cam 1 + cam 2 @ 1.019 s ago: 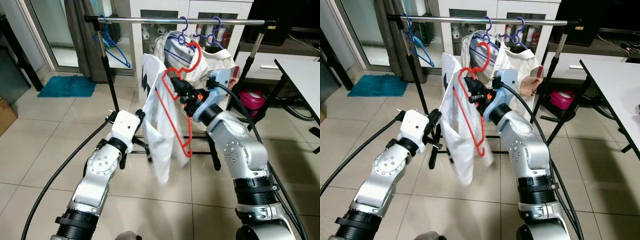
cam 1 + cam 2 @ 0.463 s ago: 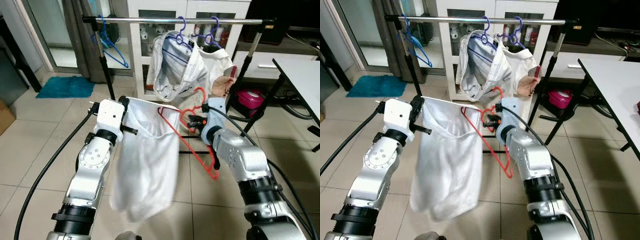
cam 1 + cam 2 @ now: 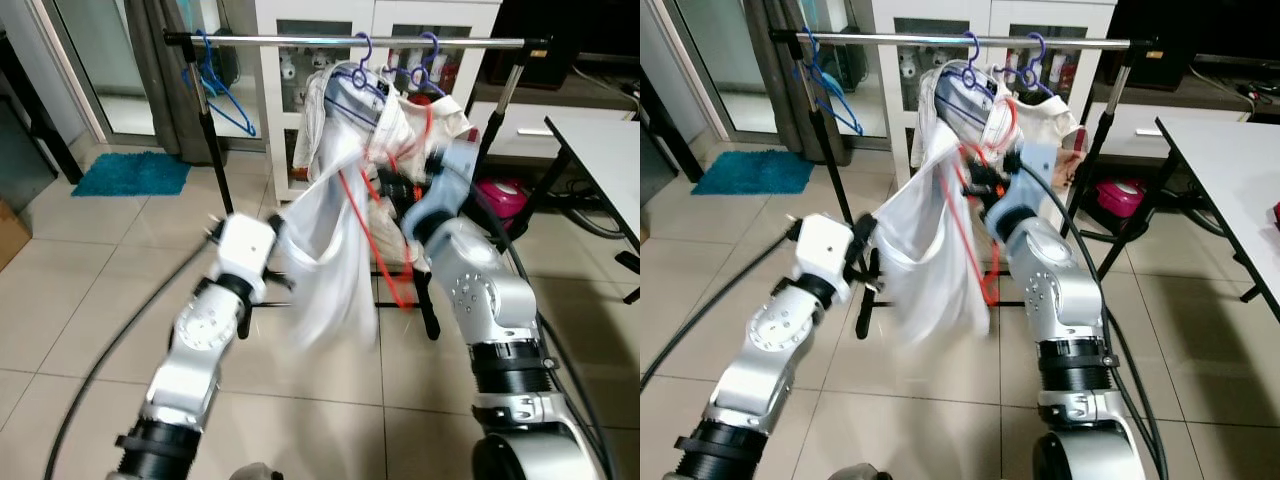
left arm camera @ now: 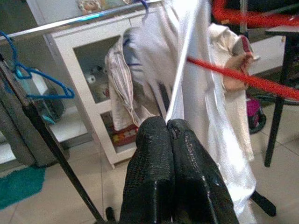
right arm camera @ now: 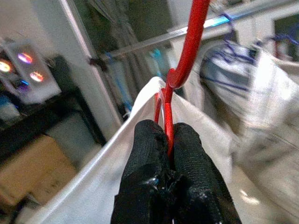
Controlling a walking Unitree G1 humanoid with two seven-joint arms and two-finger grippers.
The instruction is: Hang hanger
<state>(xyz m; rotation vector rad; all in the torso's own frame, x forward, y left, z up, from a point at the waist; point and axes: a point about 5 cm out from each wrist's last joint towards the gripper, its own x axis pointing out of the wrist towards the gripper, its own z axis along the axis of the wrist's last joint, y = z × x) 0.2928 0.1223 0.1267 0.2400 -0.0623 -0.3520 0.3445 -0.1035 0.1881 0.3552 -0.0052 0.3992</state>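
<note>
Setting: a tiled floor (image 3: pixel 90 270) in a home, with a metal clothes rail (image 3: pixel 300 40) on black uprights standing before a white cabinet (image 3: pixel 330 60).

Right gripper (image 5: pixel 169 135): raised near the rail, its two black fingers (image 5: pixel 149 154) pressed together on the thin red wire of the hanger, as the right wrist view shows plainly.

Hanger (image 3: pixel 385 215): red, held up just below the rail and in front of the clothes hanging there; its hook (image 5: pixel 194 37) rises toward the bar. Motion blur in the head views hides whether the hook touches the rail.

Left gripper (image 4: pixel 167 128): lower and to the left of the hanger, fingers closed on an edge of the white garment.

White garment (image 3: pixel 325 260): draped between the two grippers, stretched from the left gripper up to the red hanger, its lower part hanging loose and blurred above the floor.

Other clothes (image 3: pixel 970 100): a bundle of pale garments on purple hangers (image 3: pixel 365 50) near the middle of the rail, directly behind the red hanger.

Blue hanger (image 3: pixel 225 95): hanging bare at the left end of the rail, well apart from the grippers.

Surroundings: a teal mat (image 3: pixel 135 172) on the floor to the left, a white table (image 3: pixel 610 150) at the right edge, a pink object (image 3: pixel 505 200) low behind the right upright.
</note>
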